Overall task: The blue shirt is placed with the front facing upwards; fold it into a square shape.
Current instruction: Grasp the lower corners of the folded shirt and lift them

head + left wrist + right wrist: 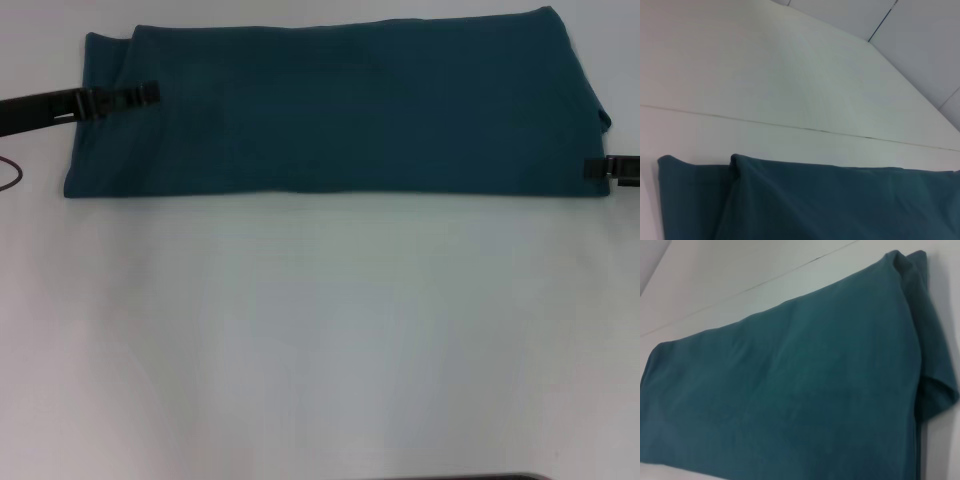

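Left gripper (150,93) over blue shirt (340,110), plain teal band, seemingly folded lengthwise

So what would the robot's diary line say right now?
blue shirt: folded long strip, plain side up | left gripper: over its left end | right gripper: at right edge | square: not yet

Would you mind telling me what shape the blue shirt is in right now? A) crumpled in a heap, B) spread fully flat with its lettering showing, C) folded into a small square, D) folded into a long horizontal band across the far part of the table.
D: the blue shirt lies as a long plain band, the left gripper over its left end and the right gripper at its right edge.
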You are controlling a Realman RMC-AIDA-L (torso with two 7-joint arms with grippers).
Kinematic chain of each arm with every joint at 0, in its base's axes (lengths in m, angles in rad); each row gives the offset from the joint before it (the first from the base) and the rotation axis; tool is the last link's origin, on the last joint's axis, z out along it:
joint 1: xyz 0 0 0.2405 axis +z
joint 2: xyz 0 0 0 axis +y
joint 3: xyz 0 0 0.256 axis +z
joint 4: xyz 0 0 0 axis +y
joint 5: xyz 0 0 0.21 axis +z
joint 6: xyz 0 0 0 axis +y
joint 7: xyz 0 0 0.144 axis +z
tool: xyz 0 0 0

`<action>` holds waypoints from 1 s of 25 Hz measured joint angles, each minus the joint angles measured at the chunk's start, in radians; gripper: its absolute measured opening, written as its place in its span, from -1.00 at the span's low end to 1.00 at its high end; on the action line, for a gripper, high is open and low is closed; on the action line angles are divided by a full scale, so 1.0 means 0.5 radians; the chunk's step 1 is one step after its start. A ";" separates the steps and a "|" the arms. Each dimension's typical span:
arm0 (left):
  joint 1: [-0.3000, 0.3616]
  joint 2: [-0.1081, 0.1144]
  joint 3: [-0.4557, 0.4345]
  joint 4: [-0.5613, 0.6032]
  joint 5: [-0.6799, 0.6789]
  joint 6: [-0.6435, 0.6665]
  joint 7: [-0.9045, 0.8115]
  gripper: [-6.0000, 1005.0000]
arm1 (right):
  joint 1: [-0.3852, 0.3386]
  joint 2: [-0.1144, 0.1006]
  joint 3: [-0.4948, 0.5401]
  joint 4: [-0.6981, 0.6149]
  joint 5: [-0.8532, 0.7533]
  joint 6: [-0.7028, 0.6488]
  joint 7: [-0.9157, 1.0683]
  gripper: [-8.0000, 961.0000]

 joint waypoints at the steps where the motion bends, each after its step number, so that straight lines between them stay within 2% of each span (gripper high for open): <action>1: 0.000 0.000 0.000 0.000 0.000 -0.005 0.002 0.91 | 0.003 0.005 0.000 0.000 0.000 0.010 -0.003 0.71; 9: 0.001 0.000 0.000 0.003 0.000 -0.021 0.003 0.91 | 0.037 0.045 -0.033 0.001 -0.001 0.112 -0.011 0.67; 25: -0.010 0.006 0.000 0.016 0.000 -0.048 0.004 0.91 | 0.056 0.069 -0.072 0.011 0.000 0.164 -0.010 0.59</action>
